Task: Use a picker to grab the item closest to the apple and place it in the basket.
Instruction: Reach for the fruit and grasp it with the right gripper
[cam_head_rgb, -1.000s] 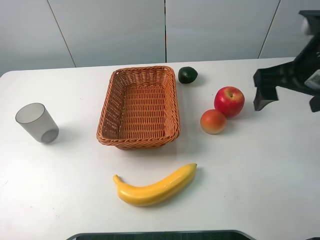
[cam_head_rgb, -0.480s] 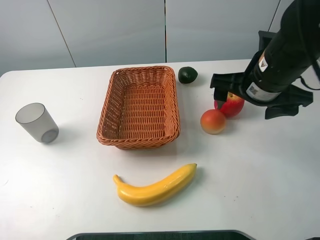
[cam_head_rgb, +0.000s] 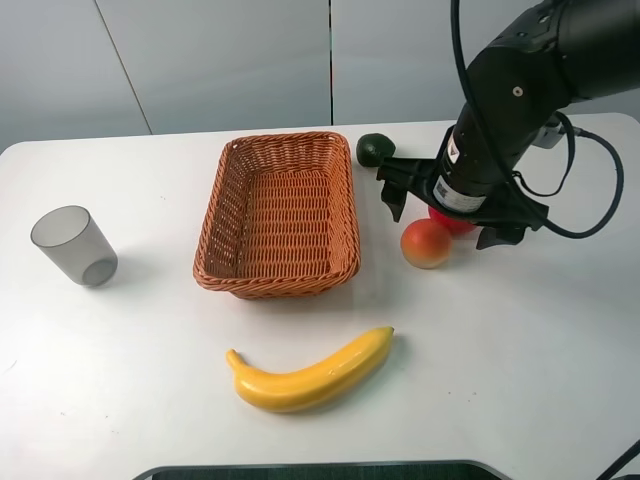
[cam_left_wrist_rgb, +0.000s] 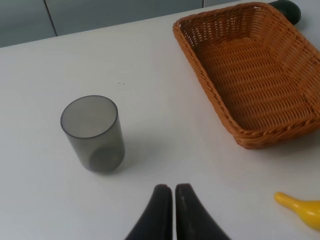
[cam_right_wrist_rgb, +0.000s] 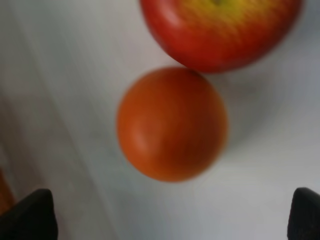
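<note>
Item: orange fruit (cam_head_rgb: 426, 244), on the table (cam_head_rgb: 520, 350) just beside the apple (cam_right_wrist_rgb: 220, 30), near the basket (cam_head_rgb: 275, 290); right gripper (cam_head_rgb: 445, 218) poised above, jaws spread wide to straddle it; left gripper (cam_left_wrist_rgb: 173, 200) pressed together, empty, parked.

A lab setup: white table (cam_head_rgb: 520, 380), grey wall panels (cam_head_rgb: 220, 60).

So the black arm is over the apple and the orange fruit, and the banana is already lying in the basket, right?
Not quite. The banana is not in the basket, which is empty; it lies on the white table apart from it, as the exterior high view shows. The rest holds: the black arm is over the apple and the orange fruit.
</note>
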